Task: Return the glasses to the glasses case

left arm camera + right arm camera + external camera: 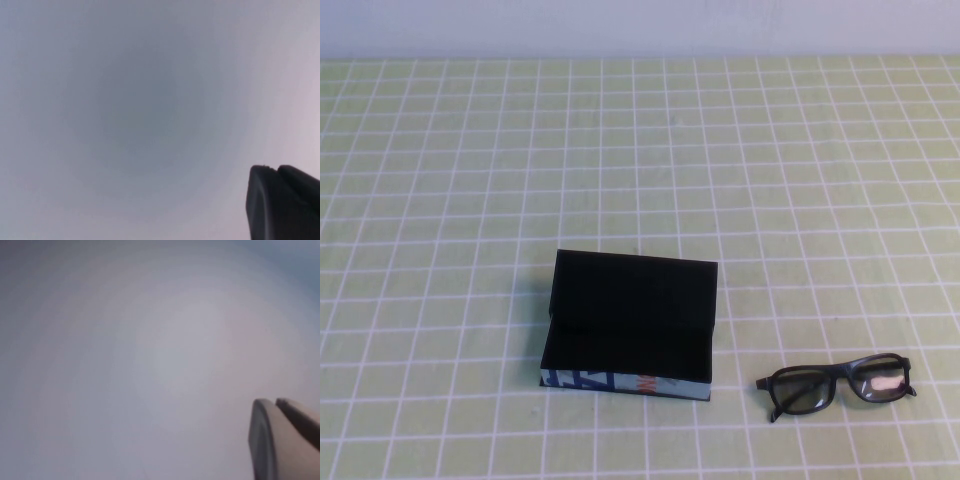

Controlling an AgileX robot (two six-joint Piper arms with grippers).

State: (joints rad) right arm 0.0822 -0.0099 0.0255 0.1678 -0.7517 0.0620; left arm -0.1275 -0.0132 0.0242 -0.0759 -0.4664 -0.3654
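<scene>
The glasses case (630, 322) is a flat black box that lies open near the front middle of the table, its lid tilted back and its inside empty. Its front edge is printed in blue, white and orange. The black-framed glasses (840, 384) lie on the cloth to the right of the case, apart from it, arms folded. Neither arm shows in the high view. My left gripper (275, 169) shows only in its wrist view, fingertips pressed together against a blank grey background. My right gripper (275, 401) shows the same way, fingertips together, holding nothing.
A green cloth with a white grid (620, 150) covers the table up to a pale wall at the back. Both wrist views face only blank grey.
</scene>
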